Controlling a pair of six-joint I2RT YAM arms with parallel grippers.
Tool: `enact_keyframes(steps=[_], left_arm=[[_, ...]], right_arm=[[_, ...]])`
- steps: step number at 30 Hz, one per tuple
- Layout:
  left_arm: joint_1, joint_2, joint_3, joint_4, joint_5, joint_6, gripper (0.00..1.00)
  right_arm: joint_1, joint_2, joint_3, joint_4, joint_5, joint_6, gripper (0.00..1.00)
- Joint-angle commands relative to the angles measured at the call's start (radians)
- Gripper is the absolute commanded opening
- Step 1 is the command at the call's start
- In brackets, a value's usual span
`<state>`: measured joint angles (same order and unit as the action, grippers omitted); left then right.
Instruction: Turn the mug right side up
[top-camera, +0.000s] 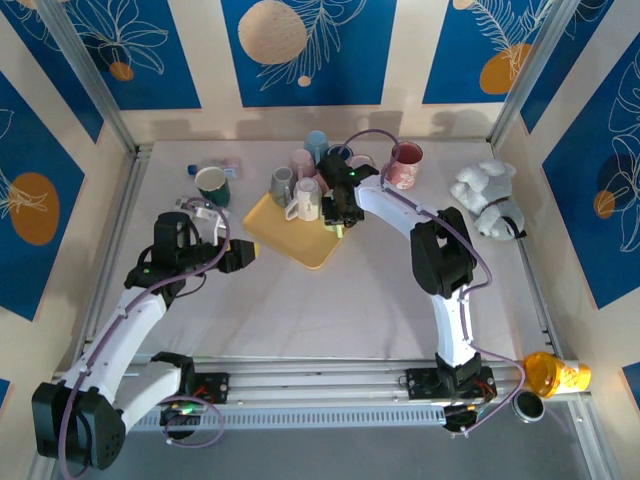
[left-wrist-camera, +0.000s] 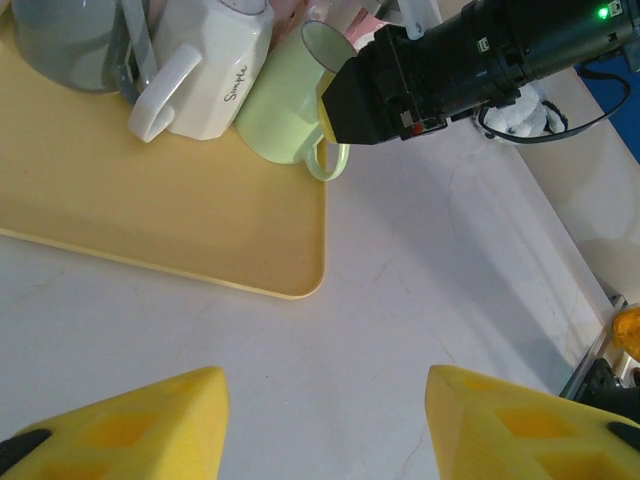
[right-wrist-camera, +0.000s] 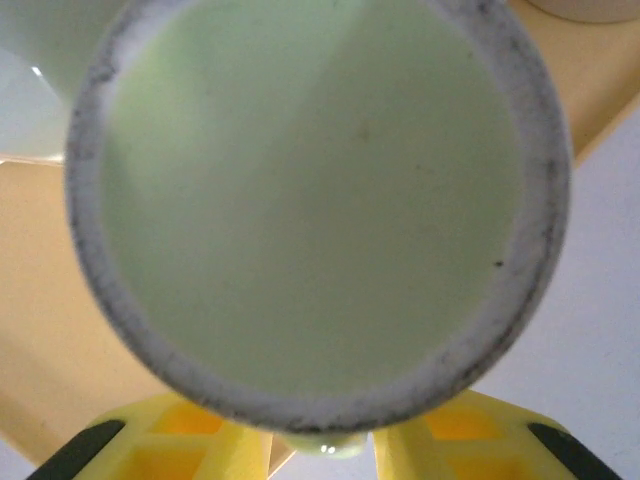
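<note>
Grasp on green mug (left-wrist-camera: 280, 105) at tray (left-wrist-camera: 150, 200) edge

Top: right gripper (top-camera: 337, 212) is hanging over tray, upper centre. Left wrist: left gripper (left-wrist-camera: 325, 395) is partly open; green mug is lying tilted, top centre. Right wrist: fingers (right-wrist-camera: 190, 440) are closing on it, bottom edge.
</note>
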<state>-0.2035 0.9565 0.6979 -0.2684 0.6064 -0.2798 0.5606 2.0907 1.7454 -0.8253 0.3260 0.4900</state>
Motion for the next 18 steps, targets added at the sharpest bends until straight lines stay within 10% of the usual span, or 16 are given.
enact_keyframes(steps=[1, 18], left_arm=[[-0.010, -0.009, -0.010, 0.024, -0.002, 0.012, 0.55], [-0.009, -0.013, -0.018, 0.026, -0.015, 0.010, 0.55]], right_arm=[[-0.006, 0.021, 0.042, -0.048, 0.028, 0.018, 0.30], [-0.007, 0.050, 0.064, -0.070, 0.081, -0.017, 0.14]])
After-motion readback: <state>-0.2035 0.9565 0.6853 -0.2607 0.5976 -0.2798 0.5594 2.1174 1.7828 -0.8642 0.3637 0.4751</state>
